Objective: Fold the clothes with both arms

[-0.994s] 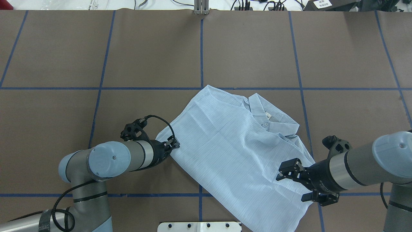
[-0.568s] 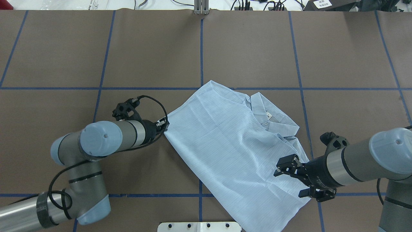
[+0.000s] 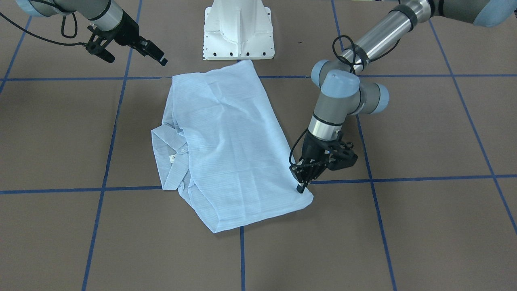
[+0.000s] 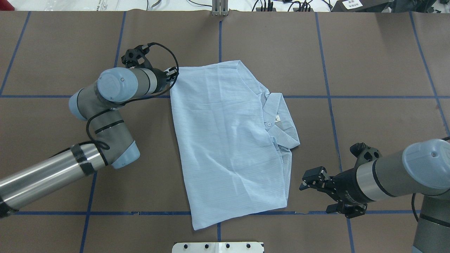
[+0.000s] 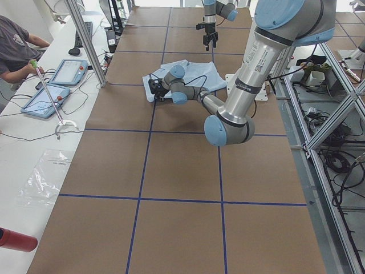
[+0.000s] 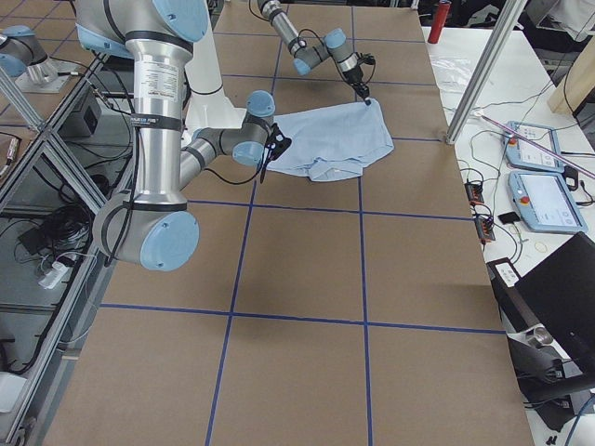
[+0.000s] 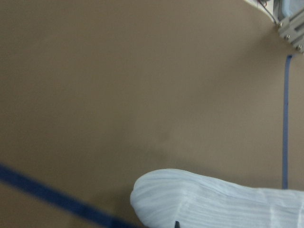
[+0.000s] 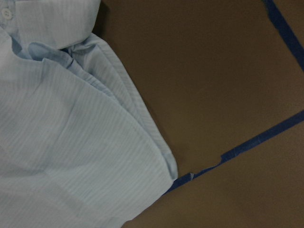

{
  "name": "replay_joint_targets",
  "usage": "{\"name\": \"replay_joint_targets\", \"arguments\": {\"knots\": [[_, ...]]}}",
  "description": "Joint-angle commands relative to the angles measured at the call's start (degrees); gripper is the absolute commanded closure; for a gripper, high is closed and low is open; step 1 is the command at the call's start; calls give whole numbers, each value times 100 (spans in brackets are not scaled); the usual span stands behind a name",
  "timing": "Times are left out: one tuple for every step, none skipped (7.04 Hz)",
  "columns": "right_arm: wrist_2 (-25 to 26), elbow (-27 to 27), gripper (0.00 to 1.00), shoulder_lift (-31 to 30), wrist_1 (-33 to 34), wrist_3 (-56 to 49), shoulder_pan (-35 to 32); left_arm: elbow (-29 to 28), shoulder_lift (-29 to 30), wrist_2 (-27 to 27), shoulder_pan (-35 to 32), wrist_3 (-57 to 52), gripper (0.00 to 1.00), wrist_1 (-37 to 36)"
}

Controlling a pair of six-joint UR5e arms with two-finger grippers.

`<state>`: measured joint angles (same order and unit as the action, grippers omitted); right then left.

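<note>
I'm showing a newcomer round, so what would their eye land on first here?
A folded pale-blue pinstriped button-up shirt lies on the brown, blue-taped table. The left arm's black two-finger gripper pinches its far left corner; the right arm's matching gripper hangs open just off its near right corner.

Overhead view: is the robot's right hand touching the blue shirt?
No, the right hand hangs open beside the shirt, with a strip of bare brown table showing between them.
</note>
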<state>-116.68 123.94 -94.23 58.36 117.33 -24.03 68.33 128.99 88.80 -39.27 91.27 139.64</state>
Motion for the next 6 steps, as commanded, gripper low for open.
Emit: {"name": "replay_joint_targets", "arguments": {"knots": [[118,-72,0,80,0,0,4,-935,565,-65,-335,-364,59,529],[162,-255,0,394,0,9,21,-831,522,-56,-335,-373,25,530],[337,-613,0,893,0,26,30,-308,269,5,-344,-373,24,460],[913,-782,0,1124,52,27,204,428,-246,118,-335,-356,24,433],[1797,-801,0,1144,79,244,589,670,-417,198,-327,-347,24,337],[2720,-810,0,1396,601,847,932,673,-419,199,-300,-312,24,319]]}}
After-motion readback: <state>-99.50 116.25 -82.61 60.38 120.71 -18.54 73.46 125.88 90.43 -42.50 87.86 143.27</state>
